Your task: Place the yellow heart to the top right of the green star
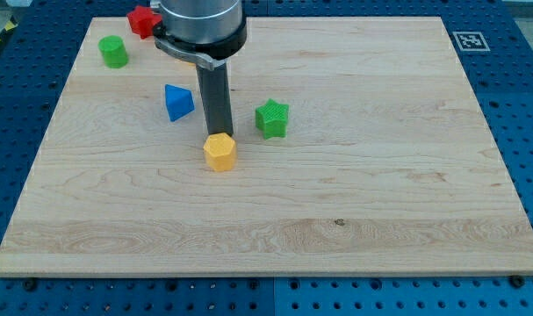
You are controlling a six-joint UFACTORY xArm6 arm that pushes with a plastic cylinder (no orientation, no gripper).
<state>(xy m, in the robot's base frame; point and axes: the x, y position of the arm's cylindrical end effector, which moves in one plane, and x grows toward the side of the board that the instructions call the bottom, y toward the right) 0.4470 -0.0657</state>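
A green star (272,118) lies near the board's middle. A yellow block (219,151), which looks hexagonal from here, lies below and to the left of the star. My tip (219,133) comes straight down at the yellow block's top edge, touching or nearly touching it, to the left of the star. A sliver of another yellow block shows above the blue triangle; the arm's body hides part of the board at the view's top.
A blue triangular block (178,102) lies left of my rod. A green cylinder-like block (113,52) and a red block (142,21) sit at the top left. The wooden board (380,175) rests on a blue pegboard. A tag marker (469,40) is at the top right corner.
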